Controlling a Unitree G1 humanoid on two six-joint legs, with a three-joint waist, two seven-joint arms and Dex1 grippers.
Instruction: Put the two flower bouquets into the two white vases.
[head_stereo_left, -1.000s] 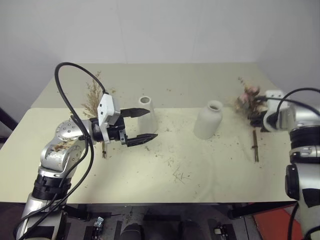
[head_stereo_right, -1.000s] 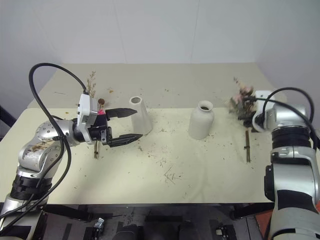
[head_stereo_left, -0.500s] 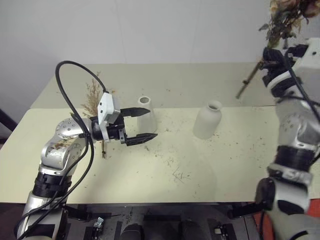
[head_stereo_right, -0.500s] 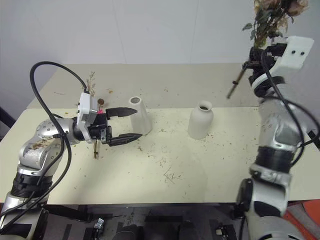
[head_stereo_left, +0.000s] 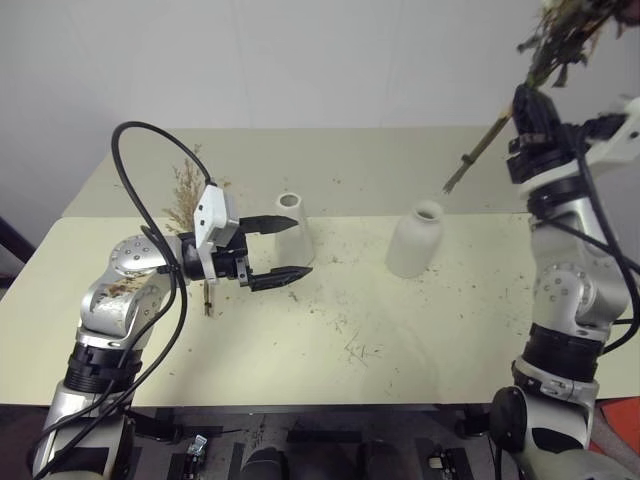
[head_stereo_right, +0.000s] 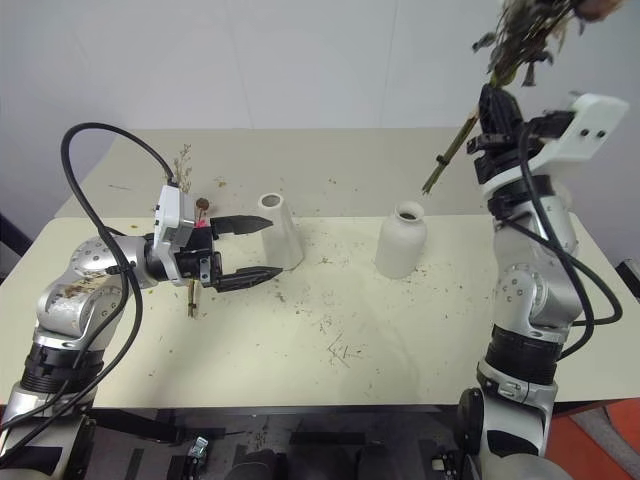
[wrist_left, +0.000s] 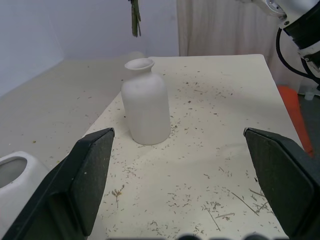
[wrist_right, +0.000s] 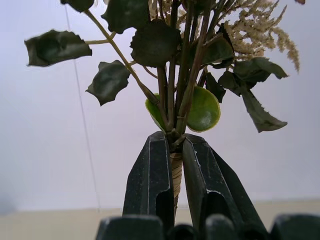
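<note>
Right eye view: right tool (head_stereo_right: 492, 122) clamped the leafy bouquet (head_stereo_right: 505, 60), stem slanting down toward the rounded vase (head_stereo_right: 401, 240) below; left tool (head_stereo_right: 262, 248) gaped apart.

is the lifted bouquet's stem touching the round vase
Apart. In the left eye view the bouquet stem ends in the air, clearly above the round vase.

Two matte white vases, a slim conical one (head_stereo_left: 293, 227) and a rounded bottle-shaped one (head_stereo_left: 414, 240), stand on a pale cream table (head_stereo_left: 400, 330) speckled with tan and brown plant crumbs. The raised bunch of dark grey-green leaves and cream sprigs (wrist_right: 190, 60) has brown stems between glossy black fingers (wrist_right: 150, 185); the bunch of tan dried grasses (head_stereo_left: 185, 195) shows a spot of bright pink (head_stereo_right: 199, 225)
</note>
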